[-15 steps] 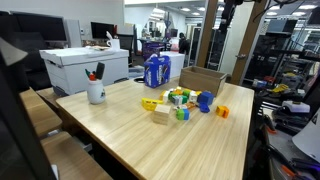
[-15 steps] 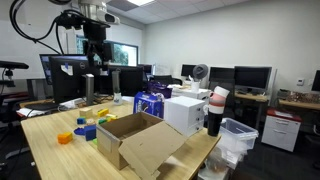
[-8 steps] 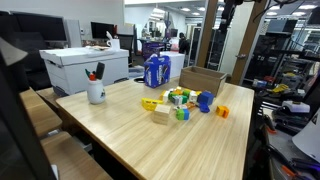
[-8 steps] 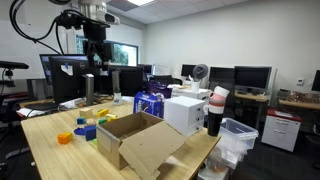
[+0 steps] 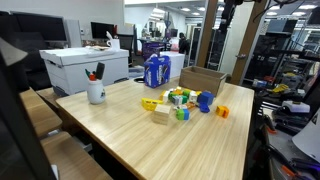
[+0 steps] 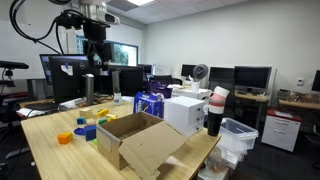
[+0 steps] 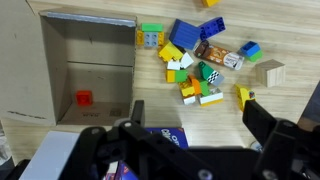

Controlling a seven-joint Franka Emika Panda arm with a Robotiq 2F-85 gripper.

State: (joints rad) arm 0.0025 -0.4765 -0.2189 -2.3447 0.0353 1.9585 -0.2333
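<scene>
My gripper [image 7: 198, 112] is open with nothing between its fingers, and it hangs high above the wooden table [image 7: 100, 125]. In the wrist view a pile of coloured toy blocks [image 7: 195, 65] lies beyond the fingertips. To its left stands an open cardboard box [image 7: 60, 70] with a red block [image 7: 84, 98] inside. A blue bag [image 7: 160, 135] shows just below the jaws. In an exterior view the gripper [image 6: 95, 55] hangs well above the blocks [image 6: 86, 128] and the box [image 6: 140, 140]. The blocks [image 5: 180, 99] and box [image 5: 203, 80] also show on the table.
A white mug with pens [image 5: 96, 92], a white carton [image 5: 85, 68] and the blue bag [image 5: 156, 70] stand on the table. An orange block [image 5: 222, 111] lies apart from the pile. A wooden block [image 7: 270, 72] and a yellow block [image 7: 243, 95] lie near the right finger. Desks with monitors surround the table.
</scene>
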